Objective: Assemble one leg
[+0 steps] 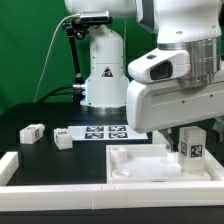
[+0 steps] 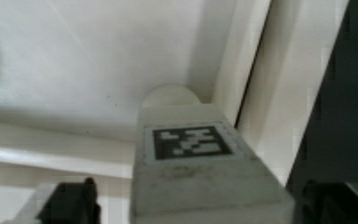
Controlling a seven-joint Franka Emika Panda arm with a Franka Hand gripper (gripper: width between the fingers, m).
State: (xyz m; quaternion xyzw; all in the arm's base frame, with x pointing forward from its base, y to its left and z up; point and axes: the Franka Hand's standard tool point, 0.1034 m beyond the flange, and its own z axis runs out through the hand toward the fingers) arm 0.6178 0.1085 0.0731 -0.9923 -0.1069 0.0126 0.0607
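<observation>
My gripper [image 1: 190, 132] is closing around the leg [image 1: 192, 147], a small white post with a black-and-white tag on its side. The leg is upright over the far corner of the white tray-like part [image 1: 140, 163], at the exterior view's right. In the wrist view the leg [image 2: 194, 150] points into the tray's inner corner [image 2: 211, 85], between my two dark fingers [image 2: 69, 203]. I cannot tell whether the leg's tip touches the tray. My gripper's middle in the wrist view [image 2: 202, 205] lies on the leg.
Two more small white legs [image 1: 32, 133] [image 1: 63, 139] lie on the black table at the exterior view's left. The marker board [image 1: 105, 131] lies behind the tray. A long white rim [image 1: 50, 172] runs along the front. The robot base [image 1: 103, 70] stands at the back.
</observation>
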